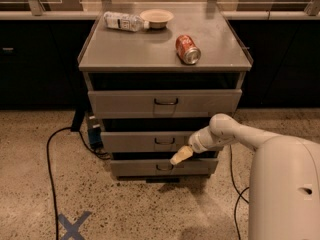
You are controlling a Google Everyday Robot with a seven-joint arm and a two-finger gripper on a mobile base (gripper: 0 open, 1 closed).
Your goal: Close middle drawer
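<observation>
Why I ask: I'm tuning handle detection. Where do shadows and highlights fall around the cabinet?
Camera view: dim warm light; black shadow bands above every drawer front, the middle drawer included; its dark handle stands out on the evenly lit panel; the pale gripper, just right of that handle, reads brightest; a shadow darkens the floor under the arm; the end of the soda can glints.

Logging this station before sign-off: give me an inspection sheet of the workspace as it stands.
Surface: grey cabinet top, carrying loose items.
Job's things: middle drawer, dark gap above its front; looks not fully in.
Clutter: soda can on its side, water bottle lying down, bowl upright.
Grippers: hand at middle drawer front's lower right edge; contact unclear.
Cables: black cable on floor left of cabinet; second cable at right.
Surroundings: speckled floor, blue X mark, dark counters behind.
</observation>
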